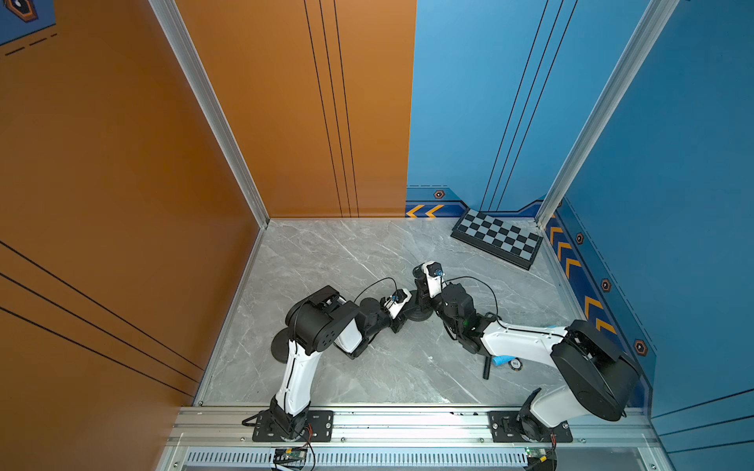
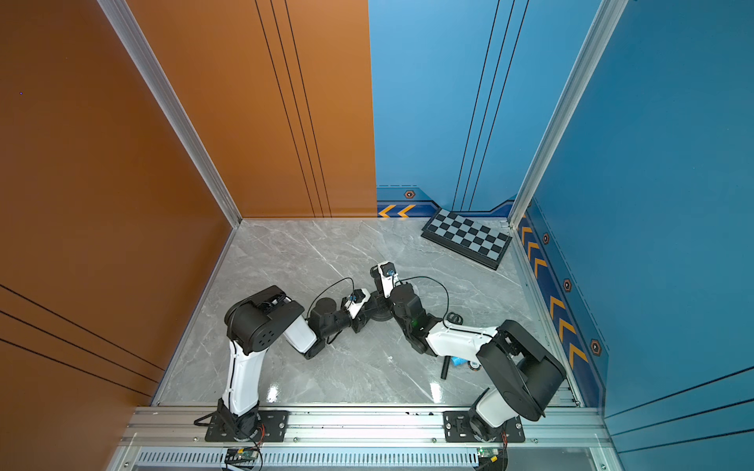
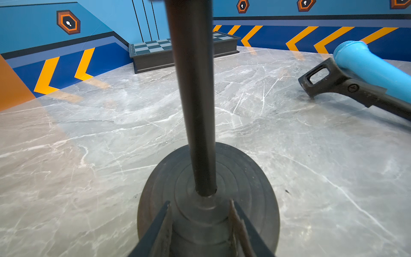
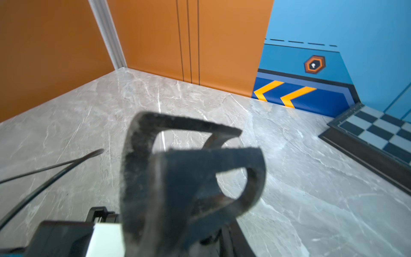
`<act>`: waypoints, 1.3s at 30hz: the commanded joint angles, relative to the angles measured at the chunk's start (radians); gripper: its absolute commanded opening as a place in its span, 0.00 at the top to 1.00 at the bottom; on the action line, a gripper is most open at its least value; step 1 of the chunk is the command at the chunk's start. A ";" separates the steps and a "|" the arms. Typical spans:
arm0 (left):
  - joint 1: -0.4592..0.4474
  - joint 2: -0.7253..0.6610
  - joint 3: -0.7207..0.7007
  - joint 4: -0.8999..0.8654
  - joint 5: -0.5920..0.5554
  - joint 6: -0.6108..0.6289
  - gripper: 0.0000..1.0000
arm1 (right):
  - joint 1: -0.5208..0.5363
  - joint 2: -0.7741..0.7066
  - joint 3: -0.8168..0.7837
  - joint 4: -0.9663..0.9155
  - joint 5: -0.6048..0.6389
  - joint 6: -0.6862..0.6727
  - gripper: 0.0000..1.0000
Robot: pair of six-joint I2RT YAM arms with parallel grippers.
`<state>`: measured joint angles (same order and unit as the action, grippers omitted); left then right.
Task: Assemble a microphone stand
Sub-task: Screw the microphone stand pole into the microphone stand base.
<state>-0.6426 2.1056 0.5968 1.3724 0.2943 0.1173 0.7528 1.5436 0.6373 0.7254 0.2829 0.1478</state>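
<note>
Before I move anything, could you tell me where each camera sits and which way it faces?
Both top views: high above the front rail, looking down on the table; left arm and right arm show whole.
Left wrist: low, facing the chessboard past the pole on the round base; left claw shows.
Right wrist: facing the orange wall corner; a blurred black clip and arm cable up front.
Shared: both wrist views catch the chessboard.

Orange wall (image 1: 122, 163) meets blue wall (image 1: 469, 102), with silver corner posts (image 1: 212, 106) and yellow chevrons (image 1: 424, 211) running along the foot. Grey marble-look floor (image 1: 326, 253) gleams near the front, and there's a checkerboard (image 1: 500, 238) tucked in the far corner.
</note>
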 commanded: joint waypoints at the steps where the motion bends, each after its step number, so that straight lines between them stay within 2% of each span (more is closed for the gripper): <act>1: -0.011 0.011 -0.009 -0.090 -0.008 0.029 0.57 | -0.020 0.051 -0.032 -0.030 0.055 0.127 0.96; 2: -0.012 0.012 -0.009 -0.090 -0.010 0.030 0.57 | -0.032 0.050 -0.027 -0.024 -0.033 0.112 0.84; 4: -0.012 0.011 -0.009 -0.089 -0.010 0.030 0.57 | -0.080 0.039 -0.007 -0.035 -0.213 0.083 0.70; 5: -0.012 0.011 -0.009 -0.090 -0.009 0.030 0.57 | -0.098 0.032 0.002 -0.047 -0.307 0.053 0.68; 8: -0.012 0.011 -0.009 -0.090 -0.009 0.031 0.57 | -0.133 -0.002 0.022 -0.113 -0.446 -0.040 0.57; 14: -0.010 0.011 -0.010 -0.089 -0.008 0.031 0.57 | -0.230 -0.068 0.084 -0.319 -0.713 -0.220 0.44; 19: -0.011 0.011 -0.008 -0.090 -0.007 0.030 0.57 | -0.303 -0.059 0.156 -0.429 -0.887 -0.335 0.42; 21: -0.011 0.012 -0.008 -0.089 -0.007 0.031 0.57 | -0.322 -0.038 0.196 -0.468 -0.919 -0.363 0.42; 28: -0.011 0.011 -0.008 -0.090 -0.006 0.029 0.57 | -0.338 0.058 0.307 -0.529 -0.915 -0.401 0.51; 31: -0.009 0.011 -0.007 -0.089 -0.006 0.029 0.56 | -0.339 0.074 0.317 -0.525 -0.918 -0.398 0.64; 34: -0.009 0.011 -0.008 -0.090 -0.004 0.029 0.57 | -0.335 0.066 0.290 -0.481 -0.884 -0.359 0.81; 35: -0.009 0.011 -0.008 -0.090 -0.005 0.029 0.57 | -0.332 0.059 0.271 -0.449 -0.854 -0.335 0.85; 36: -0.010 0.012 -0.007 -0.089 -0.007 0.028 0.57 | -0.320 0.053 0.244 -0.408 -0.789 -0.303 0.95; 37: -0.010 0.011 -0.008 -0.089 -0.007 0.028 0.57 | -0.299 0.047 0.207 -0.362 -0.697 -0.264 1.00; 39: -0.011 0.013 -0.007 -0.089 -0.008 0.028 0.57 | -0.235 0.036 0.121 -0.240 -0.516 -0.196 1.00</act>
<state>-0.6437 2.1056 0.5972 1.3720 0.2939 0.1280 0.4679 1.5845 0.8536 0.3653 -0.5102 -0.1612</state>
